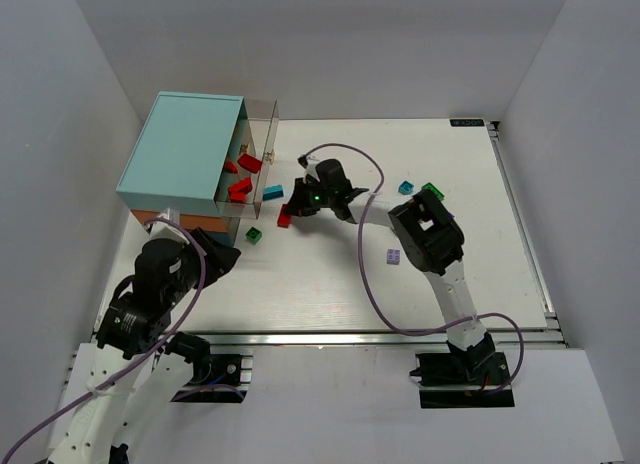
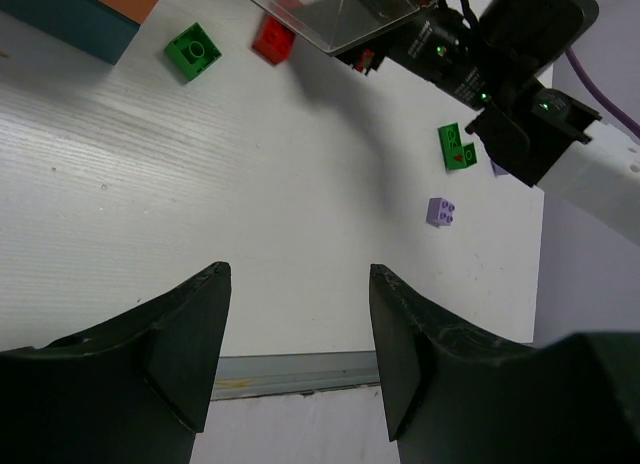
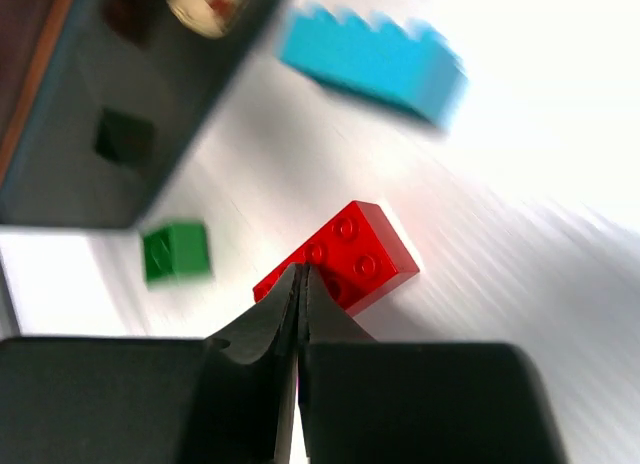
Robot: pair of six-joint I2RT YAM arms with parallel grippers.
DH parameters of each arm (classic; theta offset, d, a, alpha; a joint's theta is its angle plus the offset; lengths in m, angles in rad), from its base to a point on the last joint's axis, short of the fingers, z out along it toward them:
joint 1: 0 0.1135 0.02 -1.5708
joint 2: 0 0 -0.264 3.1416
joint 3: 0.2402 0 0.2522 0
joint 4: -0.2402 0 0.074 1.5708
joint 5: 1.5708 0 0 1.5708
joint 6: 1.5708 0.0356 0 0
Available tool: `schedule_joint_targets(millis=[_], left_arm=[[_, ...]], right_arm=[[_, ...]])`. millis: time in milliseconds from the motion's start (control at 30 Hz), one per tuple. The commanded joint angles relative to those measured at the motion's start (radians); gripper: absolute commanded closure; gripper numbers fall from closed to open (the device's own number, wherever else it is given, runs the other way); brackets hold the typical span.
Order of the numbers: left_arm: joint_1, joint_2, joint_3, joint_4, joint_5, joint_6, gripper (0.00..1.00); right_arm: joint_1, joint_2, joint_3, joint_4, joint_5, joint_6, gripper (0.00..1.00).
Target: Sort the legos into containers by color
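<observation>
A clear drawer (image 1: 275, 134) stands pulled out of the teal-topped cabinet (image 1: 185, 149), with red legos (image 1: 241, 189) inside it. A cyan brick and a green brick (image 1: 254, 236) (image 3: 175, 251) lie on the table just right of the drawer. My right gripper (image 1: 297, 200) (image 3: 300, 274) is shut, its tips holding the red brick. My left gripper (image 1: 222, 252) (image 2: 299, 272) is open and empty above the table's near left edge.
More legos lie loose: a purple one (image 1: 394, 256) (image 2: 443, 212) mid-table, a cyan one (image 1: 405, 187) and a green one (image 1: 432, 191) (image 2: 457, 146) to the right. The right arm (image 2: 520, 74) reaches across the middle of the table. White walls enclose the table on three sides.
</observation>
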Motion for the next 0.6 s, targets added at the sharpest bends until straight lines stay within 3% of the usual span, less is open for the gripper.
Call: schedule_joint_targets(millis=[0, 167, 400, 433, 567], left_arm=[[0.004, -0.016, -0.003, 0.035, -0.003, -0.003, 0.32], [0.004, -0.008, -0.026, 0.079, 0.021, 0.007, 0.32], [0.004, 0.031, -0.032, 0.142, 0.040, 0.037, 0.31], [0.004, 0.036, -0.032, 0.145, 0.073, 0.042, 0.31], [-0.005, 0.099, -0.017, 0.182, 0.115, 0.089, 0.29]], right_arm=[[-0.043, -0.106, -0.101, -0.069, 0.009, -0.098, 1.00], [-0.099, -0.226, -0.262, -0.065, -0.069, -0.207, 1.00], [-0.148, -0.321, -0.286, -0.120, -0.149, -0.390, 1.00], [-0.152, -0.329, -0.278, -0.131, -0.219, -0.413, 1.00], [-0.197, -0.332, -0.144, -0.366, -0.423, -0.557, 0.66]])
